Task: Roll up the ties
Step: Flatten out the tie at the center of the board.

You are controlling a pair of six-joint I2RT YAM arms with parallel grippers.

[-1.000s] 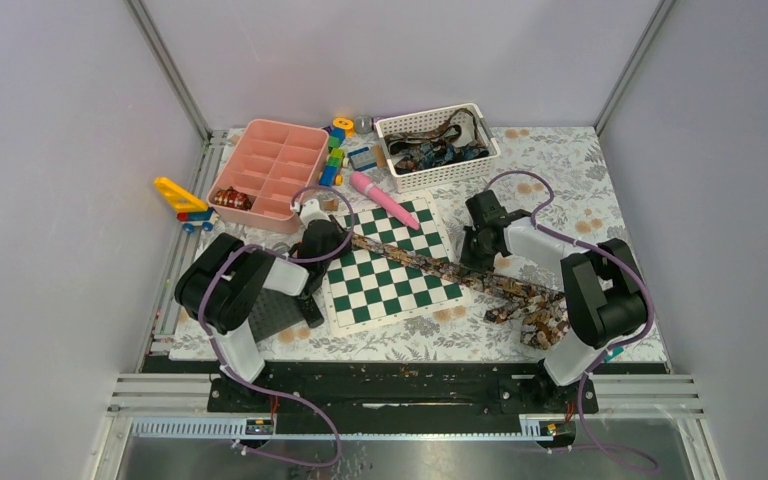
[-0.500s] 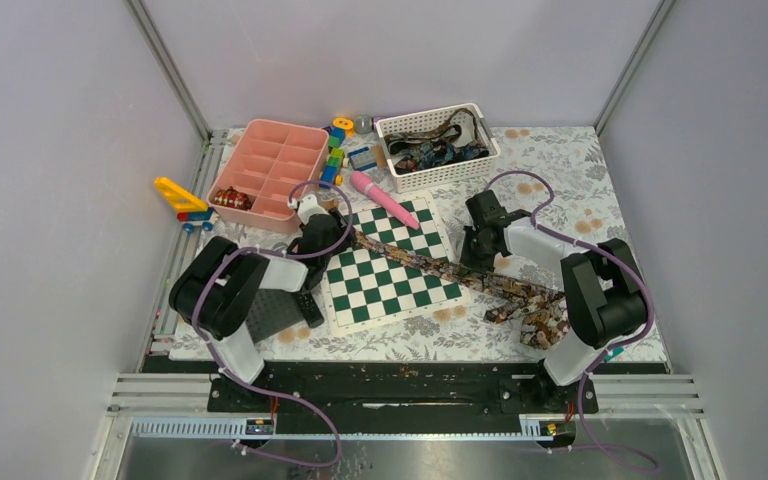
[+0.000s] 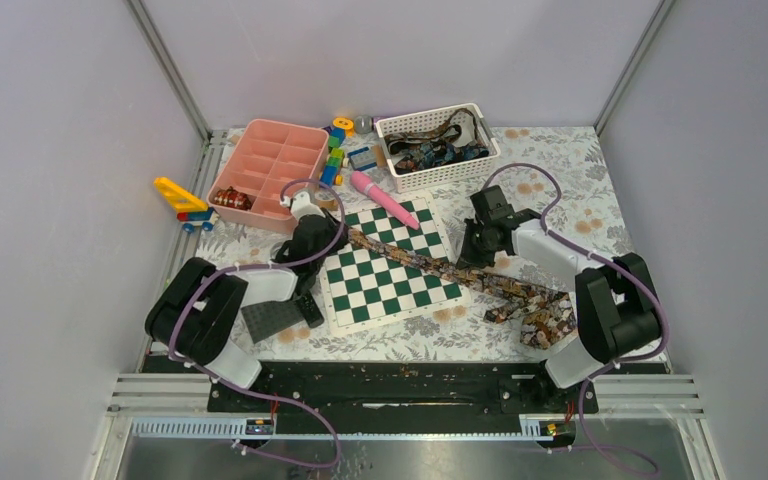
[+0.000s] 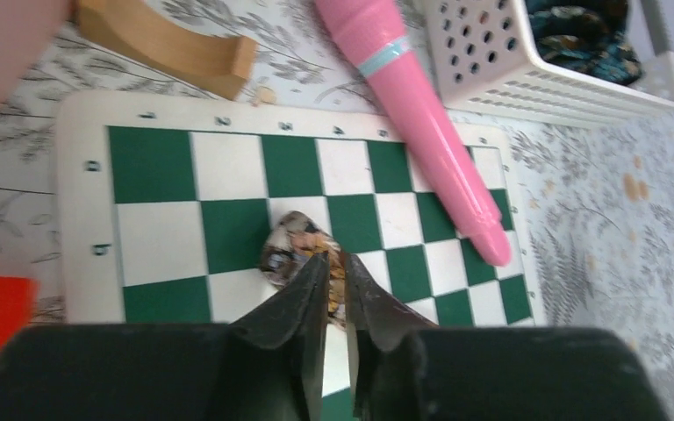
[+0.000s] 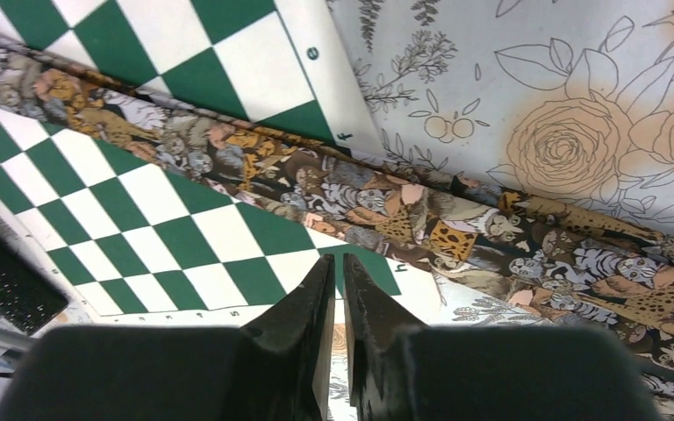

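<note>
Grey walls close in a table (image 3: 560, 170) spread with a flower-printed cloth, where a green-and-white chequered board (image 3: 390, 290) lies between the two arms. A long narrow necktie of brown, tan and black animal-print fabric (image 3: 430, 265) stretches flat across that board, from the left hand (image 4: 335, 261) to a crumpled wide end beyond the right hand (image 5: 336, 259). The left hand is nearly shut on nothing above the necktie's narrow tip, which shows one small curl just past its fingertips, so rolling has, I judge, barely begun. The right hand is clenched on nothing and hangs over the necktie's middle, the fabric lying just past its fingertips. Beyond both hands a white perforated plastic basket (image 3: 445, 172) holds more unrolled patterned ties (image 3: 430, 150). A small brown bundle (image 3: 230, 200) sits in the pink compartment tray (image 3: 280, 165), left of the left hand; it may be a finished roll, but it is too small to tell.
</note>
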